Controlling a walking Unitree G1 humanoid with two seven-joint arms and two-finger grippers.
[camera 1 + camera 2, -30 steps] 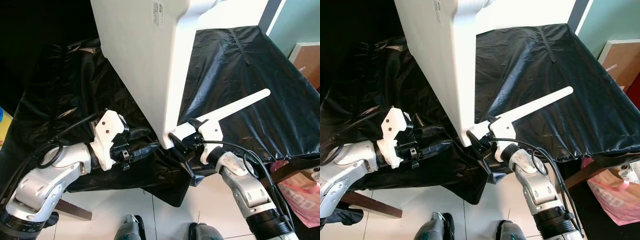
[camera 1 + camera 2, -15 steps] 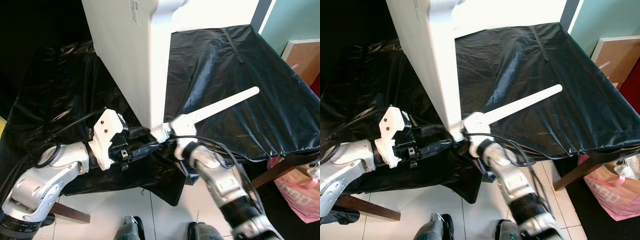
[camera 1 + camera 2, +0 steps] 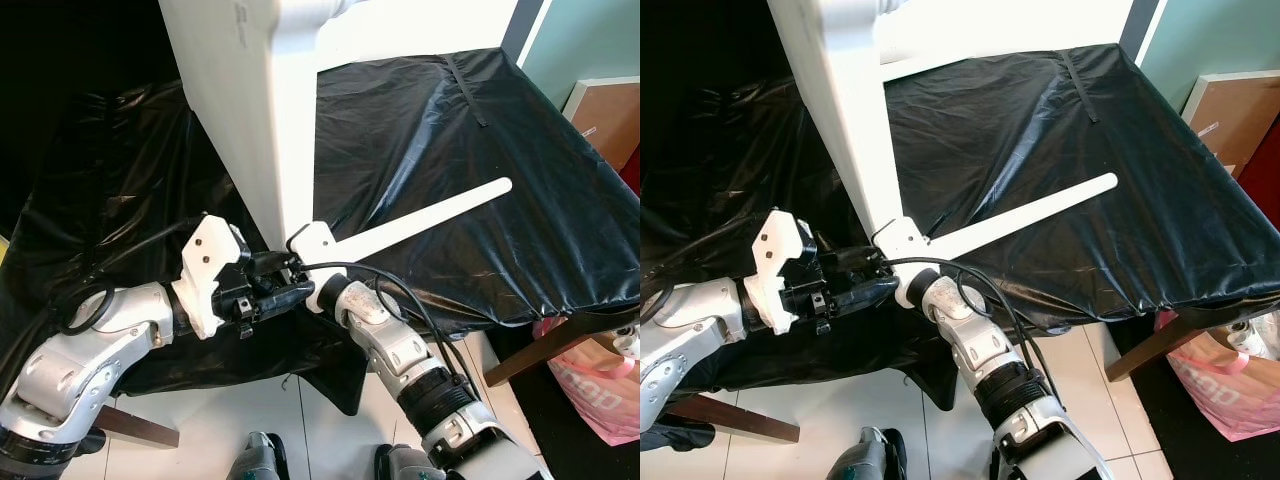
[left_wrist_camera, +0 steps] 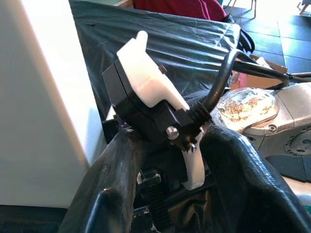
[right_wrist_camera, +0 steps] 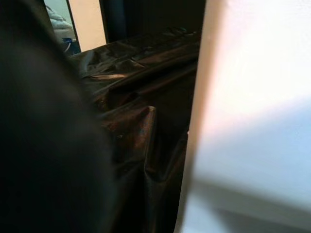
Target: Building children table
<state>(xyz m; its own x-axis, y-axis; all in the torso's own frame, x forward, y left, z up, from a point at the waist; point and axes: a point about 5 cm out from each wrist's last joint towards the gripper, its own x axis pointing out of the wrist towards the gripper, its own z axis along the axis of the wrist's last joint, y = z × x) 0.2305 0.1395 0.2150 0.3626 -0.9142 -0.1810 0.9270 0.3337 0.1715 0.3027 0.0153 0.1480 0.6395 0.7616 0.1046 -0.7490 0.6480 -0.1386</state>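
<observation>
A large white tabletop panel [image 3: 250, 110] stands on edge on the table covered by a black sheet [image 3: 420, 120]. Its lower corner comes down near the front edge. A white table leg [image 3: 430, 212] lies flat on the sheet, slanting away to the right. My left gripper [image 3: 285, 285] is at the panel's lower corner, open, its black fingers [image 4: 112, 189] spread wide. My right gripper [image 3: 878, 262] reaches in from the right to the same corner, with its white wrist mount [image 3: 312, 240] just above the left fingers. In the right wrist view the white panel [image 5: 252, 111] is very close.
The black sheet hangs over the table's front edge [image 3: 330, 370]. A wooden table leg [image 3: 525, 358] and a pink bag [image 3: 600, 390] stand at the lower right. A cardboard box [image 3: 608, 112] sits at the far right, and white floor tiles [image 3: 330, 430] lie below.
My right arm has swung left along the front edge and now meets the left gripper at the panel's corner. The panel now shows more edge-on. The view has shifted slightly.
</observation>
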